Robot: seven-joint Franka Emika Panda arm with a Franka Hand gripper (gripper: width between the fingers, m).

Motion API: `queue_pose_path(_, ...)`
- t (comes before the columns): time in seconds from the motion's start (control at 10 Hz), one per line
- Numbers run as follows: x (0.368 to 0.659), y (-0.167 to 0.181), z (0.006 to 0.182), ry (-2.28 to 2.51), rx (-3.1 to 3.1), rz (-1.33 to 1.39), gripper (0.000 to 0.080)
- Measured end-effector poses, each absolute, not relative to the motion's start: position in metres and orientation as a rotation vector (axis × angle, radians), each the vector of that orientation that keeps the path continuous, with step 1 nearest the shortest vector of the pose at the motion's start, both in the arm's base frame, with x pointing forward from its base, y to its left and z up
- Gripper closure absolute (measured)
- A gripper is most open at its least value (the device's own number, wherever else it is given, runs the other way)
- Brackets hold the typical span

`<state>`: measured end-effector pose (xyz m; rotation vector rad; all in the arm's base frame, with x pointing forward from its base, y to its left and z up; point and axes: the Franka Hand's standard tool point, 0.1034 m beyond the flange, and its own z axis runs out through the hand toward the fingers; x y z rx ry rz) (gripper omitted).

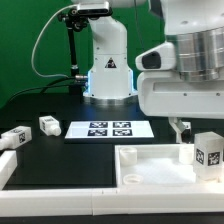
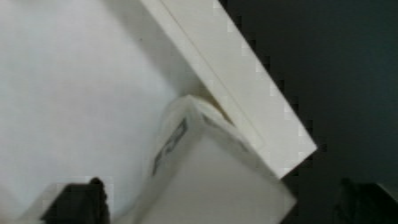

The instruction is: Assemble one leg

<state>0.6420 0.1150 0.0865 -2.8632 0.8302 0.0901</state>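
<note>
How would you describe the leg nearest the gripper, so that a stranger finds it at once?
Start at the large white tray at the front and follow it to the exterior view's right end. There a small white leg stands upright beside the gripper. The other legs lie far off at that view's left, on the dark table.

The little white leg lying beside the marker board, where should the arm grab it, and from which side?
Probably from straight above, pinching the leg across its two long sides near the middle. It lies flat on the table, apart from the marker board and the neighbouring leg, so both sides look free.
</note>
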Motion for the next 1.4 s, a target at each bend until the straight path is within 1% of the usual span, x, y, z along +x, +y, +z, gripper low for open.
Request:
queue_pose_path(0.3, 0.6425, 0.1106, 0.0849, 0.589, -2.928, 0.067, 0.0151)
queue_pose_path(0.5, 0.6460, 0.1089, 0.0849, -0.005, -3.084, -0.019, 0.0151)
queue_pose_path(0.6, 0.6468, 0.1108, 0.0842, -0.140, -3.096, -0.033, 0.0151)
queue_pose_path(0.7, 0.6469, 0.1098, 0.0840, -0.070, -3.097, -0.031, 0.0203)
queue_pose_path(0.9, 0.6468, 0.1096, 0.0837, 0.002, -3.097, -0.029, 0.0477)
queue_pose_path(1.0, 0.6468, 0.1098, 0.0837, 0.102, -3.095, -0.026, 0.0477)
queue_pose_path(1.1, 0.6467, 0.1098, 0.0835, 0.207, -3.089, -0.024, 0.0514)
queue_pose_path(1.2, 0.6467, 0.1097, 0.0835, 0.268, -3.085, -0.022, 0.0514)
queue_pose_path(1.4, 0.6473, 0.1088, 0.0826, 0.621, -3.036, -0.034, 0.0514)
